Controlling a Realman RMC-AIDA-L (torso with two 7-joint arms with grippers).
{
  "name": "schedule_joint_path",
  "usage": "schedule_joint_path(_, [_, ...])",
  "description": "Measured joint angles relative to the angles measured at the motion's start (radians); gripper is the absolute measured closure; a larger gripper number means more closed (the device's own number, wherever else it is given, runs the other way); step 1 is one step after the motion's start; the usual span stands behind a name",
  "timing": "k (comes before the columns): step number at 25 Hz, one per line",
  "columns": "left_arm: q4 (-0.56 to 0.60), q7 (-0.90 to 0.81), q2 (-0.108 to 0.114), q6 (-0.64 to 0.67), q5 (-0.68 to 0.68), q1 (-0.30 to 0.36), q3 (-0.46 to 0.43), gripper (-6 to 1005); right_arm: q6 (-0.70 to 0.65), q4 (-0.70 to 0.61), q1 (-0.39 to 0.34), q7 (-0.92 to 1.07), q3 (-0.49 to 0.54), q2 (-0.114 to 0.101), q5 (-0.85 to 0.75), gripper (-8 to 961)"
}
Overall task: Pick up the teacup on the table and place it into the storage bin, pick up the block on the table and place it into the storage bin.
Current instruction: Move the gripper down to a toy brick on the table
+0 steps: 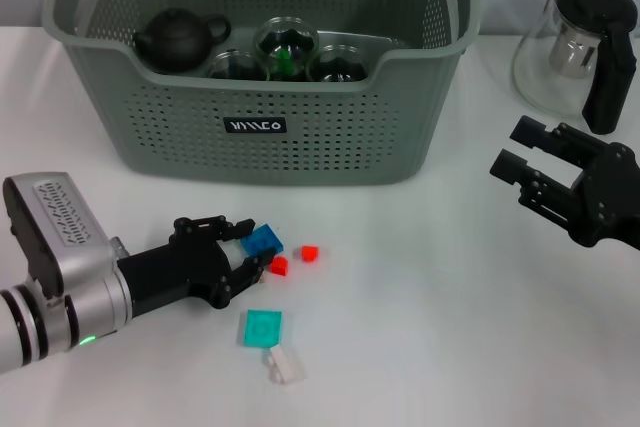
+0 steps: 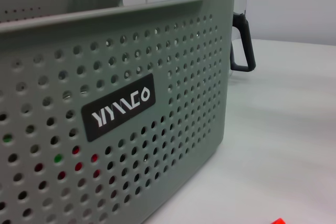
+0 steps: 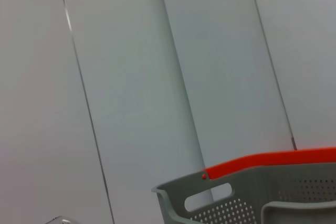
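Note:
The grey-green storage bin (image 1: 260,132) stands at the back middle of the table; it fills the left wrist view (image 2: 115,103) and its rim shows in the right wrist view (image 3: 252,182). Inside it are a dark teapot (image 1: 180,39) and three glass teacups (image 1: 286,47). No teacup shows on the table. My left gripper (image 1: 256,247) lies low on the table in front of the bin, part open at a blue block (image 1: 264,240). My right gripper (image 1: 517,150) is open and empty, raised at the right.
Two small red blocks (image 1: 309,253) lie just right of the left gripper, one (image 1: 279,266) at its lower fingertip. A teal flat block (image 1: 262,327) and a white block (image 1: 285,364) lie nearer the front. A glass jug with a black handle (image 1: 585,47) stands at the back right.

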Motion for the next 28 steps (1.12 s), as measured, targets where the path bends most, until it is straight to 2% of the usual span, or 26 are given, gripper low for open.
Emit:
schedule_joint_path(16, [-0.001, 0.0, 0.0, 0.007, 0.011, 0.007, 0.002, 557, -0.018, 0.0, -0.005, 0.0, 0.0, 0.0, 0.0, 376])
schedule_joint_path(23, [0.022, -0.001, 0.004, 0.125, -0.008, 0.012, -0.041, 558, -0.019, 0.0, -0.005, 0.0, 0.0, -0.003, 0.0, 376])
schedule_joint_path(28, [0.027, 0.0, 0.006, 0.136, -0.007, 0.013, -0.052, 558, -0.019, 0.0, -0.005, -0.001, 0.001, -0.003, 0.0, 377])
